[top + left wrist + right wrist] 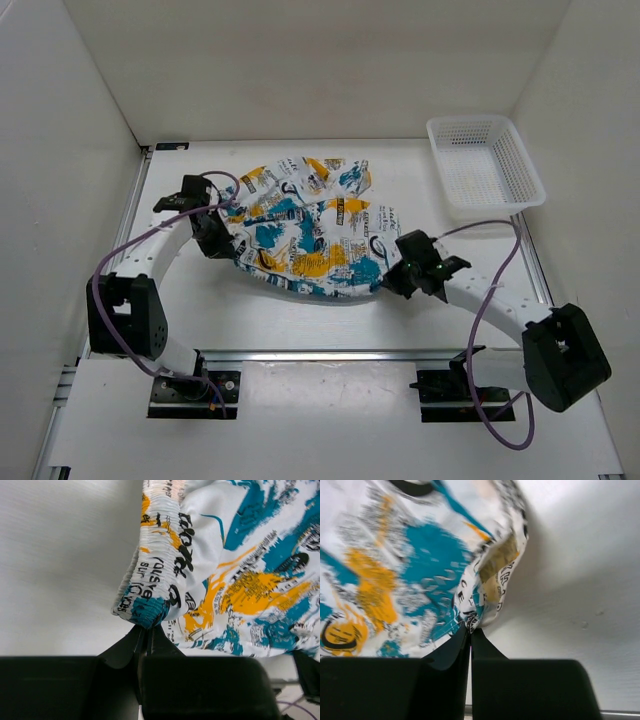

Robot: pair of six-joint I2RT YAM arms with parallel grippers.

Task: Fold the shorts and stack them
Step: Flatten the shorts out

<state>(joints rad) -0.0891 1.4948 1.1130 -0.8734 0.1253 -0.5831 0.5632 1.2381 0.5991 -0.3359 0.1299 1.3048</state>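
Observation:
The shorts (305, 228), white with teal, yellow-orange and black print, lie rumpled in the middle of the table. My left gripper (222, 240) is shut on the elastic waistband at their left edge; the left wrist view shows the fingertips (146, 630) pinching the teal waistband corner (147, 611). My right gripper (392, 268) is shut on a hem at their right edge; the right wrist view shows the fingertips (470, 630) pinching a folded edge of the shorts (485, 587). Both held edges hang a little above the table.
A white plastic mesh basket (485, 165) stands at the back right. White walls enclose the table on the left, back and right. Purple cables loop from both arms.

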